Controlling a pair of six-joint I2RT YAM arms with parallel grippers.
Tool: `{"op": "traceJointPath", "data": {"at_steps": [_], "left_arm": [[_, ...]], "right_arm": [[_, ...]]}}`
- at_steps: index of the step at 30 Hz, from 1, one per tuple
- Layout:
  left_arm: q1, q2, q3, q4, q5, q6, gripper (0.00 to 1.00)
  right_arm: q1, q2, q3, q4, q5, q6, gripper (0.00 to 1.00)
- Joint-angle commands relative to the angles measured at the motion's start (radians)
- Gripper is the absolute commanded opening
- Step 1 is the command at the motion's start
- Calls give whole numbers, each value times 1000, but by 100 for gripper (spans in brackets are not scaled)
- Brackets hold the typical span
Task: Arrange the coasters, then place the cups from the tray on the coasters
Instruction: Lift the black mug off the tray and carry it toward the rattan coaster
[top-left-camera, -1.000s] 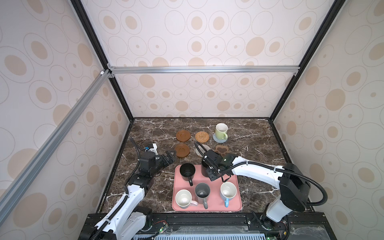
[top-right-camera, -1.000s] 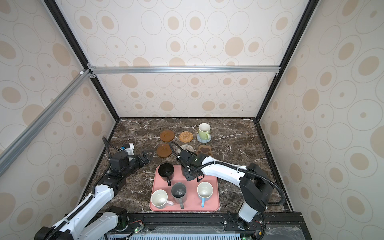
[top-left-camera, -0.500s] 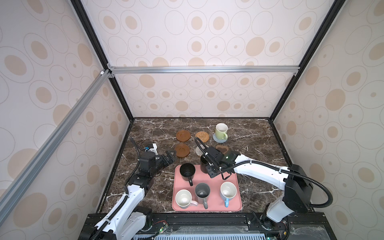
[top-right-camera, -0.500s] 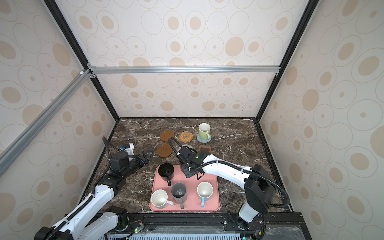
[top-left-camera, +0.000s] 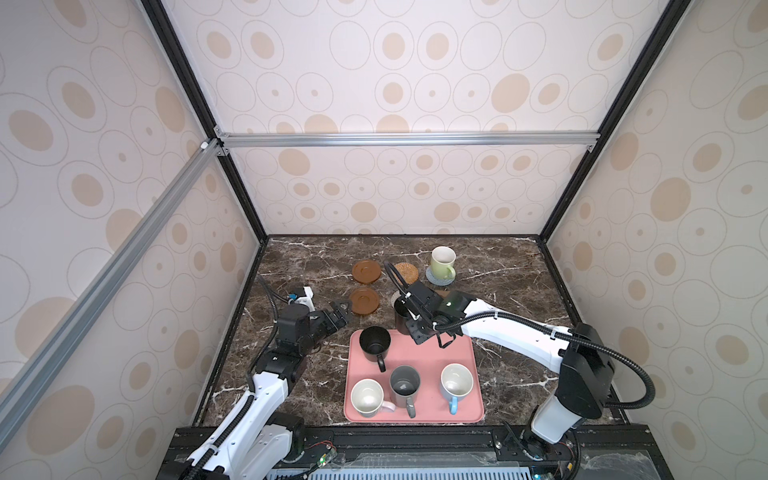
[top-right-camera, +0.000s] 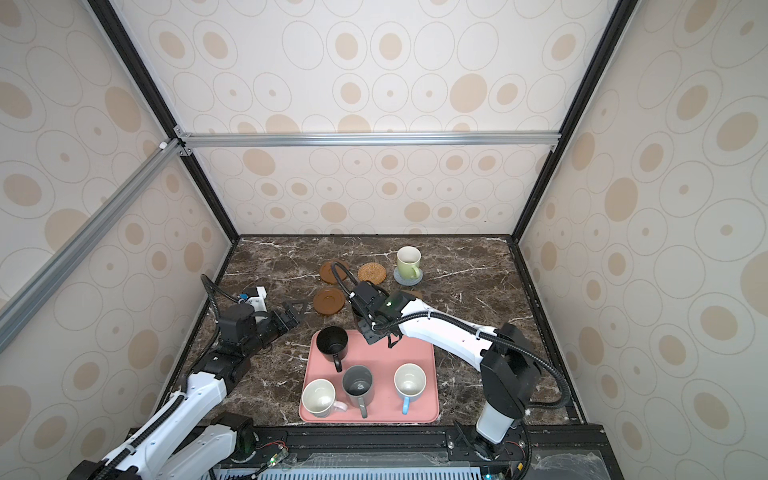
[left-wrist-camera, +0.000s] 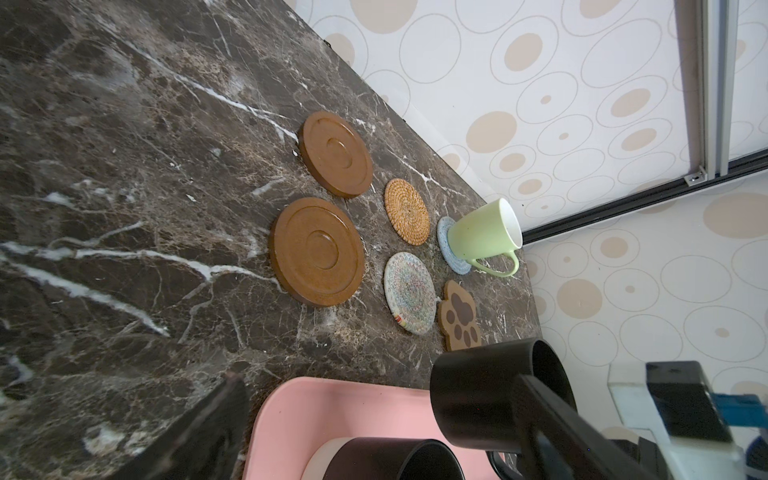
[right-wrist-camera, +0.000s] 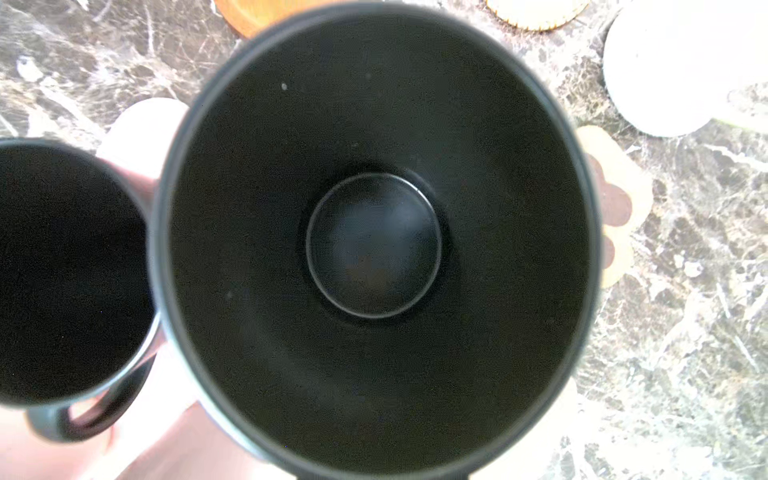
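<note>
My right gripper (top-left-camera: 406, 314) (top-right-camera: 360, 312) is shut on a black cup (top-left-camera: 400, 320) (right-wrist-camera: 374, 245), held just beyond the far edge of the pink tray (top-left-camera: 428, 353) (top-right-camera: 386, 353); its fingers are hidden. Still on the tray are another black cup (top-left-camera: 375, 343), a grey cup (top-left-camera: 404, 384), a white cup with a pinkish handle (top-left-camera: 366, 397) and a blue-handled cup (top-left-camera: 456, 380). A light green cup (top-left-camera: 442, 262) stands on the blue-grey coaster (left-wrist-camera: 451, 245). Two wooden discs (top-left-camera: 366, 271) (top-left-camera: 364, 300), a rattan coaster (top-left-camera: 407, 271), a whitish coaster (left-wrist-camera: 409, 293) and a paw coaster (left-wrist-camera: 459, 318) lie bare. My left gripper (top-left-camera: 338, 309) (left-wrist-camera: 386, 432) is open, left of the tray.
The coasters lie in two rows on the dark marble table (top-left-camera: 498, 291), between the tray and the back wall. Patterned walls with black frame posts close the table on three sides. My right arm (top-left-camera: 511, 336) crosses above the tray's far right corner.
My right gripper has carried the black cup off the tray's far side, away and slightly left, towards the near row of coasters. The left arm has not moved.
</note>
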Motion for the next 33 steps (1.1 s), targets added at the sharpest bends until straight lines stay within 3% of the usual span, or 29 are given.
{"op": "traceJointPath", "data": {"at_steps": [1,23,33], "left_arm": [[6,-15,0,-3,-14,-1,100],[7,-19,-5,7,-5,-9,100],[6,-14,-13,22,3,-10,100]], "right_arm": [[-27,9,84,50,25,-48,12],[-224,281,392,149,-56,-266,12],[-303,429,568,150,-97,-280,12]]}}
